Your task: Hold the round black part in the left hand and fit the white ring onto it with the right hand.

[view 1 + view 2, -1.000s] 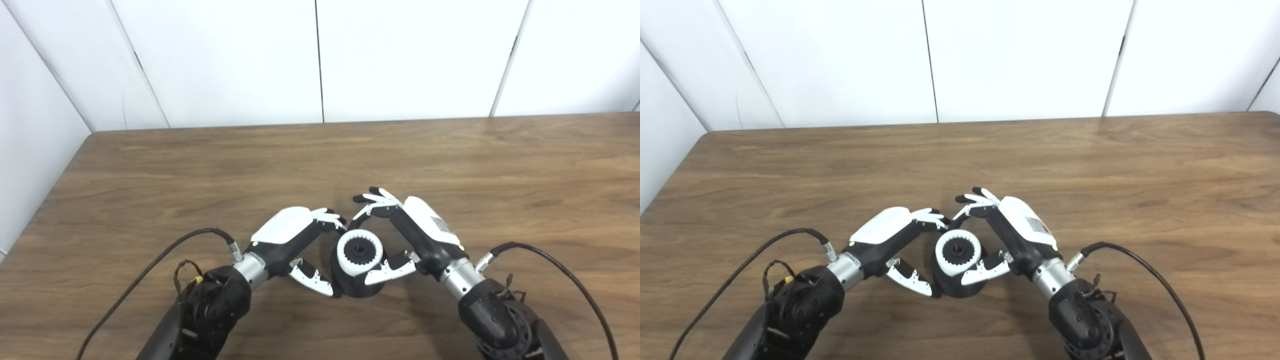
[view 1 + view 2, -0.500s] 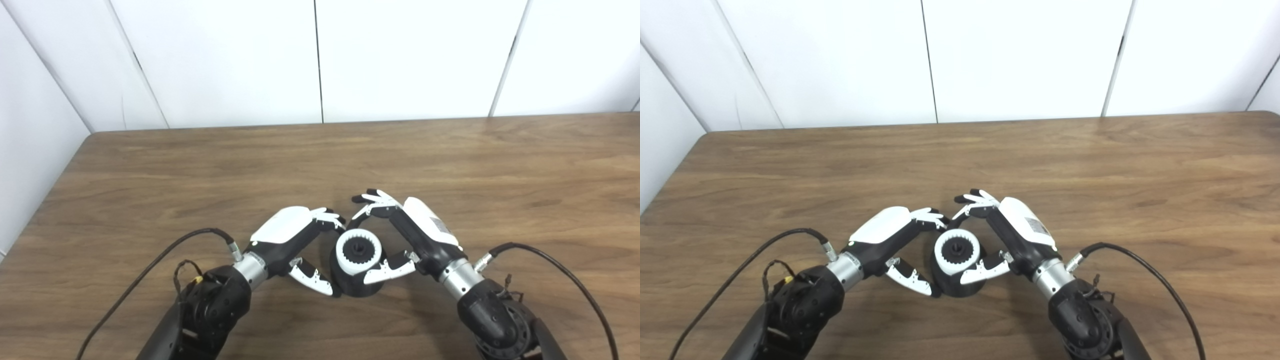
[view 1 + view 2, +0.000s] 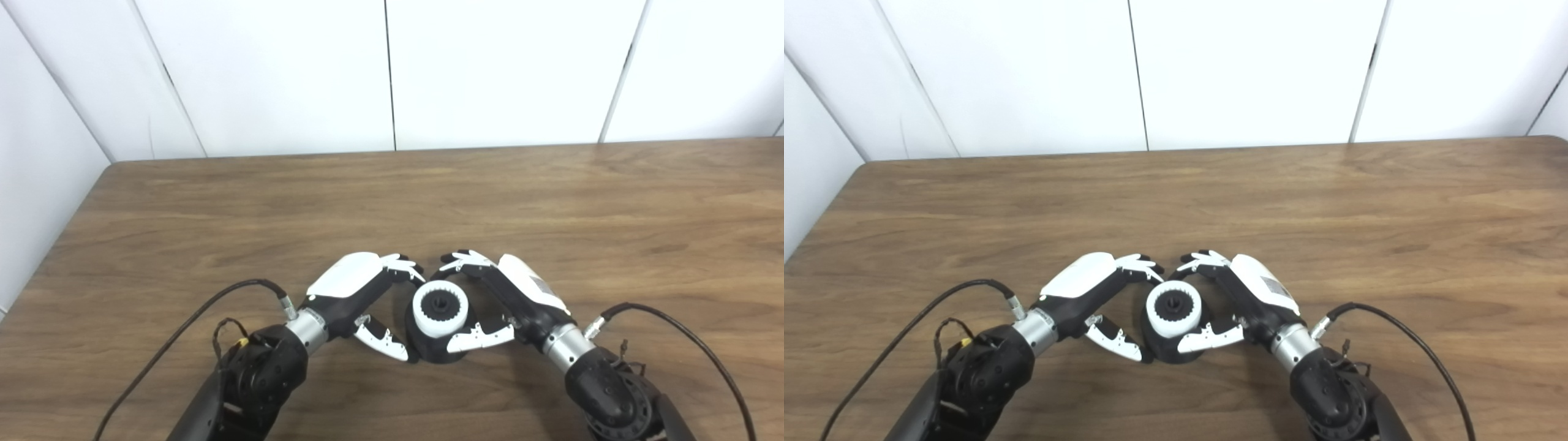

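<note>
Left hand [image 3: 358,294] cups one round black part [image 3: 436,343] from the left, thumb and fingers clamped on its sides. Right hand [image 3: 508,300] mirrors it, fingers spread around one white ring [image 3: 440,302] seated atop part, low on worktop [image 3: 551,202].

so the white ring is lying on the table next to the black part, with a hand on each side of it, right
Not quite. The white ring is not on the table; it sits on top of the round black part, as the left eye view shows. The rest holds: the left hand and the right hand flank the part on either side.
</note>
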Controlling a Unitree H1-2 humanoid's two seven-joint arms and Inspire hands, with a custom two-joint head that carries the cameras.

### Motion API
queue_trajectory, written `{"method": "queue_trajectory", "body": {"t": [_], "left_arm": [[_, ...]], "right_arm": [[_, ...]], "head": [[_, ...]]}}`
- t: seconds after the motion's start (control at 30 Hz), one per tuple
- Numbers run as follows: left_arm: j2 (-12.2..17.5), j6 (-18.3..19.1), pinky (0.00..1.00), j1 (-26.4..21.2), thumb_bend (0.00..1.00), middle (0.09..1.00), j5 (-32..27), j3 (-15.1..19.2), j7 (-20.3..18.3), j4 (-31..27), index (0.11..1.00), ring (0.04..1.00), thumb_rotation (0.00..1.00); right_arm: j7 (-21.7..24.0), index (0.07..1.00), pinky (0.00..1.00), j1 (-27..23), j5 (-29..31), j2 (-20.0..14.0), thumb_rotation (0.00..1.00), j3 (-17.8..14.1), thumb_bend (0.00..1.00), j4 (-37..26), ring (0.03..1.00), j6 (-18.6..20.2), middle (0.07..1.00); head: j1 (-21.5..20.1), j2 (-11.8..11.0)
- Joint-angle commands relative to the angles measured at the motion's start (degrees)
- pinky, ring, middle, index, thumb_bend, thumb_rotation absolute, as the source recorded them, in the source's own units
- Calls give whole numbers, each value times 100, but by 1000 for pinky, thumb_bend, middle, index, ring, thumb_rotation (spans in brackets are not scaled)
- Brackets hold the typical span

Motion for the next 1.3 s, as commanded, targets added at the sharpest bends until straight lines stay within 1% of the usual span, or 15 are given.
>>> {"method": "queue_trajectory", "body": {"t": [0.0,0.23,0.47,0.6,0.8,1.0,1.27], "left_arm": [[36,-106,851,-84,925,880,-43,-3,32,-62,691,945,221],[51,-46,861,-95,918,885,-55,3,-23,-80,704,952,226],[53,-77,853,-95,928,883,-52,8,8,-47,715,952,220],[52,-123,848,-72,944,881,-44,35,92,-16,725,947,222],[70,-145,841,-48,967,876,-33,59,135,-7,744,938,216],[124,-92,848,-48,996,884,-109,121,49,-22,770,941,224],[273,56,835,-104,1000,894,-433,324,-195,-144,815,939,218]], "right_arm": [[-22,741,862,-206,-20,6,407,-68,1000,-207,947,-31,885],[-42,768,858,-247,-111,-13,454,-86,1000,-215,938,-30,886],[-42,789,876,-203,58,-2,473,-218,1000,-208,946,-68,899],[-86,804,869,-201,119,-57,494,-280,1000,-163,947,-182,908],[-66,828,880,-205,231,-124,505,-354,1000,-156,956,-158,924],[-75,826,873,-234,153,-211,526,-380,1000,-181,950,-108,920],[-73,824,881,-236,242,-282,525,-498,1000,-217,952,-114,921]], "head": [[5,2],[-3,-1],[-11,-17],[-14,-25],[-25,-26],[-31,-30],[-30,-35]]}}
